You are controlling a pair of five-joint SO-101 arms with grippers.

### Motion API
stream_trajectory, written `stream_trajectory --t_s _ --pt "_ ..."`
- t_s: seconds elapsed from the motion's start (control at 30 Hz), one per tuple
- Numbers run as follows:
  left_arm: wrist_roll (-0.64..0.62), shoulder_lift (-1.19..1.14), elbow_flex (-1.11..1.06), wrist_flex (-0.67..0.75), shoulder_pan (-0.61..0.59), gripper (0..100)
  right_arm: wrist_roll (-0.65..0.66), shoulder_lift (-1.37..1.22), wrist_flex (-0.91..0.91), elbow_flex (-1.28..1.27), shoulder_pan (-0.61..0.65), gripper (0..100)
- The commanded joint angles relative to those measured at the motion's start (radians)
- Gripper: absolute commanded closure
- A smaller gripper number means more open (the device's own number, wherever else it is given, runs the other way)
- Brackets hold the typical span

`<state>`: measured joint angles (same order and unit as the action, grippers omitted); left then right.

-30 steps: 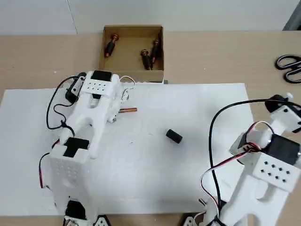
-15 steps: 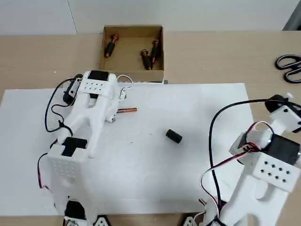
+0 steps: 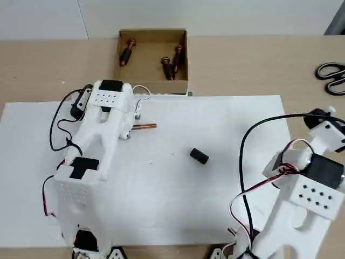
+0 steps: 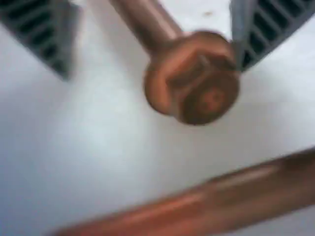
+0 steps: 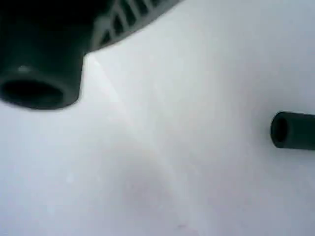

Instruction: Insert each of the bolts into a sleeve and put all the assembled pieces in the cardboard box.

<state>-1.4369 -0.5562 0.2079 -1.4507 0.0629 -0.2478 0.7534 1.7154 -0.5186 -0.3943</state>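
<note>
A loose sleeve (image 3: pixel 199 156) is seen lying on the white sheet (image 3: pixel 178 210), unmoved since a second ago. A second sleeve (image 5: pixel 40 73) is held clamped in the right gripper (image 3: pixel 321 120), which has not been shifted. Farther out, the left gripper (image 4: pixel 152 66) has been drawn slightly toward the sheet's left edge. Its jaws are spread around a bolt (image 4: pixel 192 91) on the sheet, and a second bolt (image 4: pixel 206 199) is seen just beside it. Three assembled pieces (image 3: pixel 168 67) are kept in the cardboard box (image 3: pixel 153 85) beyond.

The high camera is looking down over the table (image 3: pixel 242 65); close wrist cameras are sharing its bolt (image 3: pixel 145 127) and loose sleeve (image 3: pixel 199 156).
</note>
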Motion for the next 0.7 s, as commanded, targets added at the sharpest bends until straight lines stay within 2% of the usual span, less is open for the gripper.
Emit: stream_trajectory --t_s 0.0,0.47,0.6,0.67 --pt "-0.009 -0.002 -0.016 -0.032 -0.025 90 0.006 0.024 -0.005 0.005 -0.007 99.4" --pt "-0.009 -0.002 -0.016 -0.032 -0.025 92 0.006 0.024 -0.004 0.005 -0.007 99.4" --pt "-0.008 -0.002 -0.016 -0.032 -0.025 99 0.006 0.024 -0.004 0.005 -0.007 99.4" --pt "-0.002 -0.002 -0.016 -0.032 -0.025 99 0.006 0.024 -0.004 0.005 -0.007 99.4"
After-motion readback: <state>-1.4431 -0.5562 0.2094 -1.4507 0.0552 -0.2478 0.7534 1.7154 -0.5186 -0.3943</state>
